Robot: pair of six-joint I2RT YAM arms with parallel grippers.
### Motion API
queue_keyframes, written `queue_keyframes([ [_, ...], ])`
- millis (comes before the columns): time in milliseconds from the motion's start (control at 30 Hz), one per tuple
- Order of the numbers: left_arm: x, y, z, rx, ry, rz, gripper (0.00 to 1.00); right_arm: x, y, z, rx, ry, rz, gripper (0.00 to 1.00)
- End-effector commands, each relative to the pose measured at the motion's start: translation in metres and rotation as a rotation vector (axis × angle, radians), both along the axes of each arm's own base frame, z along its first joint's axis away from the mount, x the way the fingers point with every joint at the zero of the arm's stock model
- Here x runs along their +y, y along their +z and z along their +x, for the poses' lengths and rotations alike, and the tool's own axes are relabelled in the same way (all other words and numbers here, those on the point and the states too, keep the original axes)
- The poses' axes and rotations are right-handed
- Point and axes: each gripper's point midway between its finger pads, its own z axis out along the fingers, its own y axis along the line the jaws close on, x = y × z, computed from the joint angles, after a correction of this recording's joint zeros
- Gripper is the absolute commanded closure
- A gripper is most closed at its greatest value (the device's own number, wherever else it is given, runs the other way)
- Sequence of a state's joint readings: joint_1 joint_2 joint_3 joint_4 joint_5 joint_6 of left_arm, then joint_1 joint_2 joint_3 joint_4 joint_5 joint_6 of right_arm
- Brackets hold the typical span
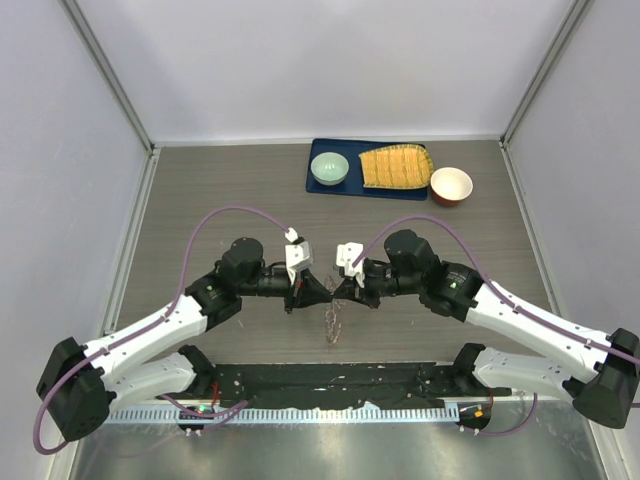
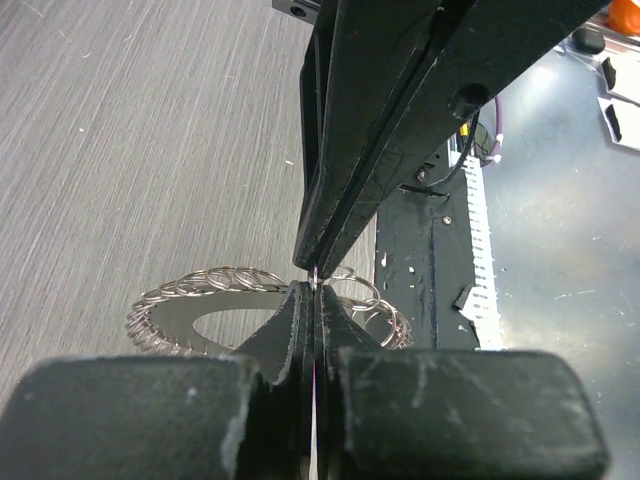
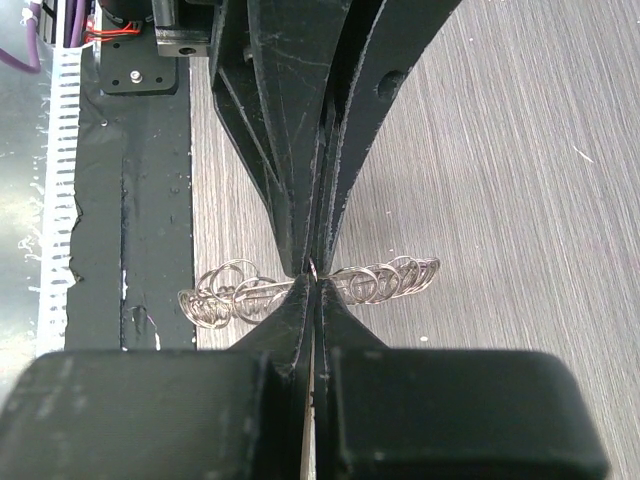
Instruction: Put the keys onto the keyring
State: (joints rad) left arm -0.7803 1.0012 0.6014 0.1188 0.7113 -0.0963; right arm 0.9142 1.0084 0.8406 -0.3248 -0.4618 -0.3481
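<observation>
Jaws of left gripper (image 2: 313,290) and right gripper (image 3: 312,281) closed, tips meeting, keyring (image 2: 168,320) loops distinct only in wrist views

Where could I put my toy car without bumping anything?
The biggest bare patch is the far left of the table, between the left wall and the blue tray. Another lies on the right, between the red bowl and the right arm. The middle is crowded: the left end effector and right end effector meet there beside the keyring.

bright, even light — soft shadows, blurred foreground.
</observation>
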Motion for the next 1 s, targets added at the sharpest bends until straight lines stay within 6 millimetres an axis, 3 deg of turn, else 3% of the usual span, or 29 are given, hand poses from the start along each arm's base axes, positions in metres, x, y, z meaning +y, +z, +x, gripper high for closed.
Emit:
queue_keyframes([
  [0,-0.004,0.017,0.003,-0.038,0.001,-0.047,1.00,0.011,0.026,0.001,-0.041,0.024,0.091,0.99],
  [67,-0.003,0.020,0.007,-0.053,0.029,-0.062,1.00,0.011,0.026,0.003,-0.040,0.005,0.093,0.95],
  [233,0.003,0.017,0.016,-0.076,0.115,-0.102,1.00,0.003,0.038,0.012,-0.051,-0.092,0.138,0.67],
  [300,0.003,0.025,0.022,-0.092,0.161,-0.153,1.00,-0.001,0.043,0.020,-0.069,-0.154,0.162,0.57],
  [400,0.006,0.029,0.026,-0.110,0.199,-0.207,1.00,-0.006,0.045,0.021,-0.066,-0.188,0.171,0.50],
  [700,0.018,0.055,0.031,-0.204,0.283,-0.352,1.00,-0.009,0.036,0.027,-0.036,-0.257,0.185,0.48],
  [967,0.025,0.064,0.046,-0.223,0.394,-0.398,1.00,-0.007,0.038,0.030,0.009,-0.313,0.243,0.35],
])
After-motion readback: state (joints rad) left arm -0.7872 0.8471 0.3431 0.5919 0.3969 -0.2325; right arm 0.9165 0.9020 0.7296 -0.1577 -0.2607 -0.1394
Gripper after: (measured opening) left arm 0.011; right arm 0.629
